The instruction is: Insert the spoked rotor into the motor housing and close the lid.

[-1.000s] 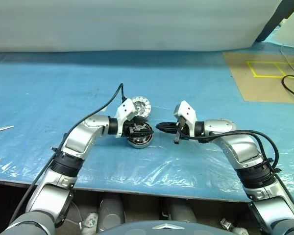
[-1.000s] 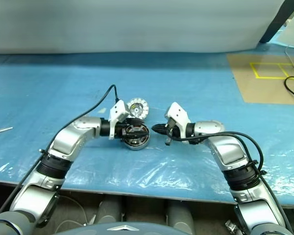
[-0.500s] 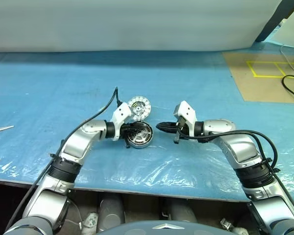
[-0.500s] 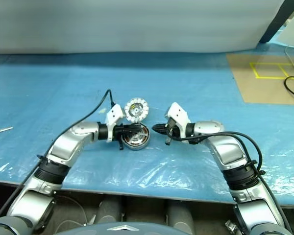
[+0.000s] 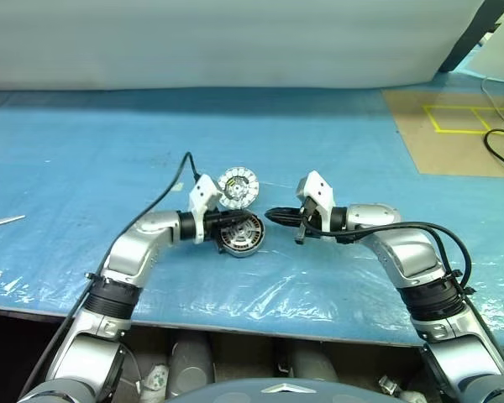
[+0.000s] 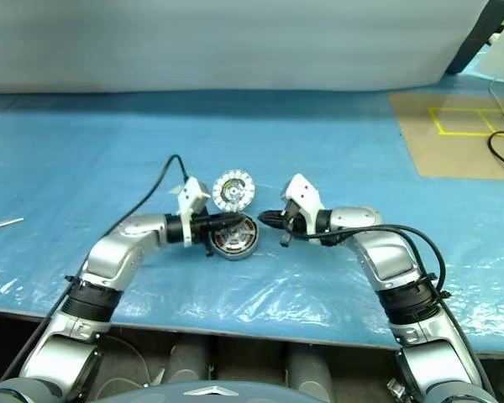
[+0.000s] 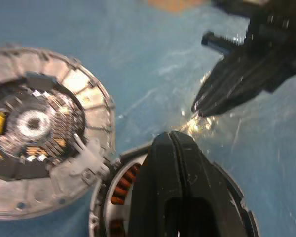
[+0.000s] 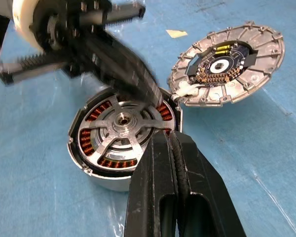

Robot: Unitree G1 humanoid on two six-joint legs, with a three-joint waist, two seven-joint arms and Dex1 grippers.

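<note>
Rotor work looks finished and the lid step is the one in hand, going by how things lie on the blue plastic-covered counter (image 5: 84,168). Furthest left of the working cluster, the left hand (image 5: 235,217) reaches in level from its side with its two black fingers pressed flat together and gripping nothing; their tips lie over the far rim of the motor housing (image 8: 122,140), and whether they actually touch the metal I cannot tell. The housing stands upright on the counter with its copper-brown windings showing in a ring, and the spoked rotor (image 8: 124,123) already sits inside it, its spokes spread level around the hub and looking seated rather than cocked. Just behind the housing lies the lid (image 8: 228,64), off the motor, its face of small white segments and dark centre turned up, one edge close against the housing's rim with a small white connector between them. To the right, the right hand (image 5: 273,217) points in toward the housing from the other side, also clamped shut and empty, its tip just short of the shell. Closing calls for one hand to open, take the lid by its edge, turn it so the segmented face goes down toward the windings, and centre it over the housing, while the other hand steadies the shell. Likely snags are the short lead at the lid's edge and a lid set down off-centre.
</note>
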